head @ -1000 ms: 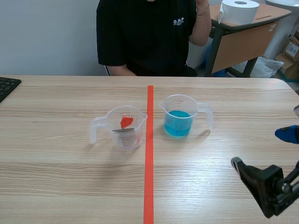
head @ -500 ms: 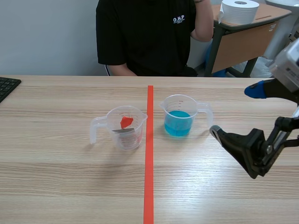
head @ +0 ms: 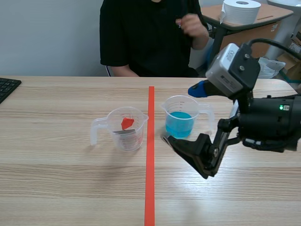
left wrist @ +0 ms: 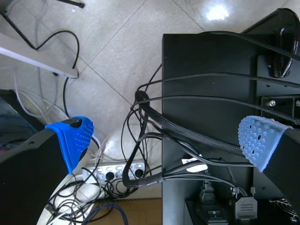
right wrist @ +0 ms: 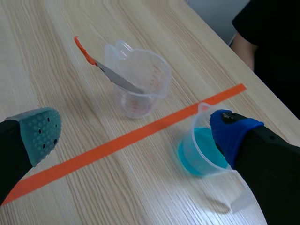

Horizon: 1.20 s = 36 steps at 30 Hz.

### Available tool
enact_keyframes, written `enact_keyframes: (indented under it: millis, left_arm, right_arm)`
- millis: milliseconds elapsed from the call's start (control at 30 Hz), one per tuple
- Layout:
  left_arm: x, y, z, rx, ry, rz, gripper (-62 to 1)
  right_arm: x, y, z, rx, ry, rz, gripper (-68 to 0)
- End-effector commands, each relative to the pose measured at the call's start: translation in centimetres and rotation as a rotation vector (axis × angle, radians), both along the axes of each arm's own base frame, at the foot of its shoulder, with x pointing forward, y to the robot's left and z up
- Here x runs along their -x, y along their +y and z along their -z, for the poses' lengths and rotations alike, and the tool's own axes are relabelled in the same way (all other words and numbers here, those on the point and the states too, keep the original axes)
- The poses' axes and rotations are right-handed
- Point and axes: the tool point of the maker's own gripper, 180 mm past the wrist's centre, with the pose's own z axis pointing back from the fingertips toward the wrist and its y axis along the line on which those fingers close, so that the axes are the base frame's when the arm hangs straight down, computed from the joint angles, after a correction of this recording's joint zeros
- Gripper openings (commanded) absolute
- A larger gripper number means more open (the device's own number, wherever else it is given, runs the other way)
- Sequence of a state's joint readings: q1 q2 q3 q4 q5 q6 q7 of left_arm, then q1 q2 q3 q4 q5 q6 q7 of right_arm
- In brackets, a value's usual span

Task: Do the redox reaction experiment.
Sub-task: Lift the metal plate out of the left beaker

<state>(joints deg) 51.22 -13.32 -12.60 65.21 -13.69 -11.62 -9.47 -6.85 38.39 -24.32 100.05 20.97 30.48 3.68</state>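
Observation:
A clear measuring cup (head: 125, 129) stands left of the orange tape line; a metal blade with a red handle (head: 126, 124) leans in it. Right of the line is a second clear cup (head: 180, 117) part full of blue liquid. My right gripper (head: 178, 114) hangs open above the table in front of the blue cup, nothing between its fingers. The right wrist view has the empty-handed gripper (right wrist: 136, 133) over the tape, with the blade cup (right wrist: 138, 82) ahead and the blue cup (right wrist: 201, 150) by its blue pad. My left gripper (left wrist: 167, 139) is open, off the table, over floor cables.
A person in a black shirt (head: 146, 37) sits across the table with one hand raised. A keyboard corner (head: 7, 87) lies at the table's left edge. A side table with a paper roll (head: 241, 10) stands behind at the right.
My right arm has swung in from the lower right toward the middle and risen, its open gripper now by the blue cup. The person's hand has shifted. The cups have not moved.

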Motion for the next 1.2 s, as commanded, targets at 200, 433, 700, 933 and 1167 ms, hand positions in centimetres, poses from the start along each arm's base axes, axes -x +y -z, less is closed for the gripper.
enact_keyframes:
  millis: [200,433,700,933,1167]
  left_arm:
    - [-0.2,-0.2,0.0,0.011,-0.009,-0.004,1.4]
    - [-0.1,0.1,0.7,0.008,0.007,-0.017,1.4]
    - [0.2,0.2,0.8,0.007,0.015,-0.02,1.4]
    - [0.2,0.2,0.8,0.007,0.015,-0.02,1.4]
    - [0.2,0.2,0.8,0.007,0.015,-0.02,1.4]
  right_arm:
    - [-0.8,3.0,0.0,-0.041,-0.119,-0.118,0.4]
    - [-1.3,5.3,0.5,-0.104,-0.176,-0.189,0.4]
    - [-2.9,7.5,1.4,-0.113,-0.215,-0.234,0.4]
    - [-3.7,8.4,1.0,-0.119,-0.243,-0.259,0.4]
    - [-3.8,8.4,0.7,-0.124,-0.254,-0.264,-5.8]
